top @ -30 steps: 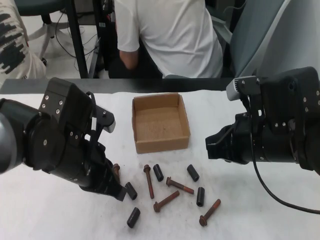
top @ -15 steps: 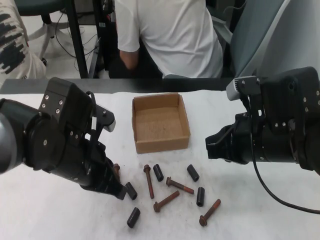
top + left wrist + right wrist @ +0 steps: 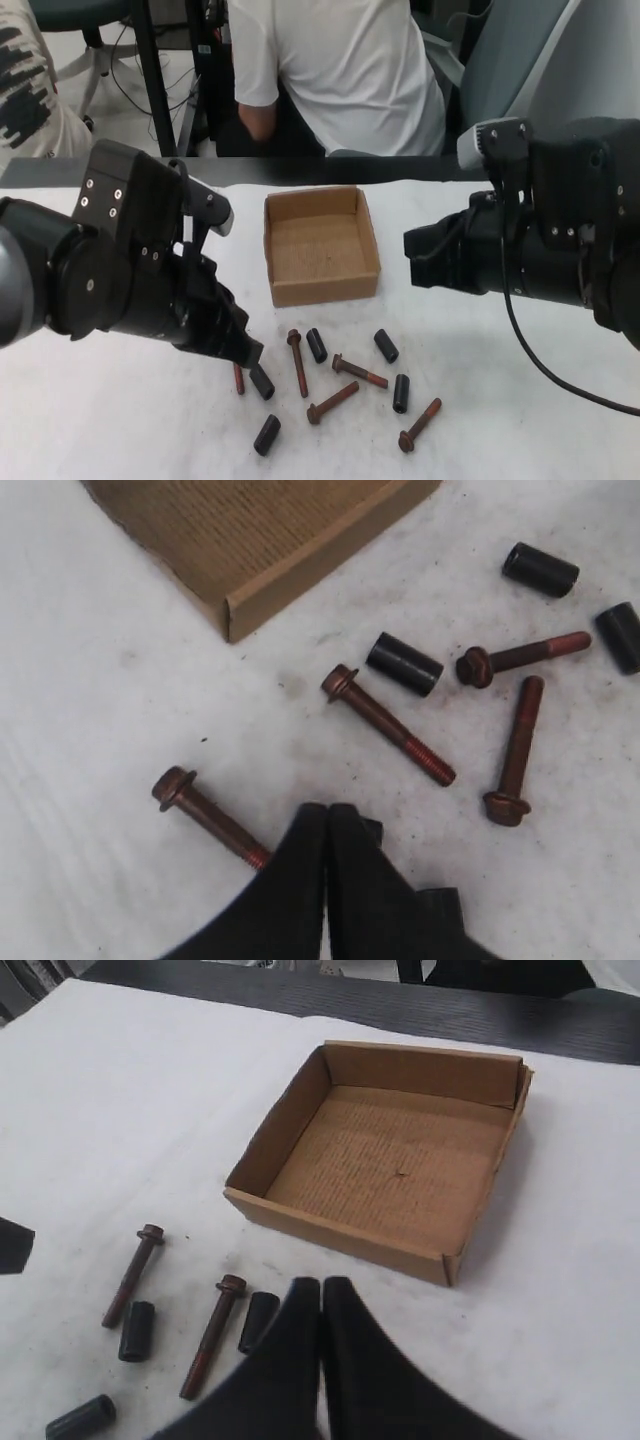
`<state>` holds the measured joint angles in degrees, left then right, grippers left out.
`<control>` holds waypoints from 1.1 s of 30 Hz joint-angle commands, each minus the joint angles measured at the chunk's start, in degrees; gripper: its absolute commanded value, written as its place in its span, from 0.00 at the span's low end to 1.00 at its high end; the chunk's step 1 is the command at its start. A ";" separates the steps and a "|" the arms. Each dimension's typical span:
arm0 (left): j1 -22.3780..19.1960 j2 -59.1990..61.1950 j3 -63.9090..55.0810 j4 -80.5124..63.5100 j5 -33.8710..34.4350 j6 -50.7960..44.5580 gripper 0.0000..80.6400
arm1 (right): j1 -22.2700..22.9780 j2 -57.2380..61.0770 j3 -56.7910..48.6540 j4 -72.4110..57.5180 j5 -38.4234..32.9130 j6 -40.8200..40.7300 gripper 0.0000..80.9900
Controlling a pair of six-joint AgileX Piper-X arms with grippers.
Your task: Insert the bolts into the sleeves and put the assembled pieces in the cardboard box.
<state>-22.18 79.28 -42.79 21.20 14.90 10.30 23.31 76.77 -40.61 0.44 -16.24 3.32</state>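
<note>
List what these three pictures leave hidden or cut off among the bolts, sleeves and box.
High view: the left arm covers one end of the leftmost bolt.
Left wrist view: the shut left pincer hides that bolt's tip; picture edges cut off a sleeve and the cardboard box.
Right wrist view: the bottom picture edge cuts off part of a second sleeve.

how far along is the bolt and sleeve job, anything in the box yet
Done: nothing, the cardboard box holds no pieces. In hand: nothing, the left pincer and right pincer are both shut and bare. Left: everything, the bolts and sleeves lie loose on the bench, none joined.
</note>
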 commanded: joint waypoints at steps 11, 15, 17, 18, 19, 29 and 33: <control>0.21 -0.22 -0.19 -1.69 -1.75 6.41 0.62 | -0.01 -0.11 -5.62 8.42 -3.37 -6.02 0.35; 1.38 -0.22 -0.19 0.13 -7.27 13.04 0.68 | 0.13 0.79 -9.95 15.80 0.49 -10.77 0.48; 2.10 -0.22 -0.19 1.01 -7.28 14.13 0.65 | 0.13 2.14 -12.36 20.35 1.66 -15.54 0.44; 2.36 -0.22 -0.19 1.12 -7.28 14.13 0.64 | 0.13 3.10 -13.66 22.72 2.49 -17.50 0.42; 2.61 -0.22 -0.19 1.11 -7.18 14.13 0.62 | 0.13 4.10 -14.92 24.54 2.85 -18.74 0.41; 2.63 8.99 -1.86 10.25 5.77 -24.14 0.61 | 0.13 5.51 -17.93 25.35 3.08 -18.43 0.41; 2.51 10.96 -2.32 7.45 5.64 -29.00 0.61 | 0.13 5.51 -18.53 26.02 3.90 -18.43 0.41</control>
<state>-19.64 90.33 -44.16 30.15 19.79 -15.01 23.31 82.49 -58.40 26.28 -12.55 -14.67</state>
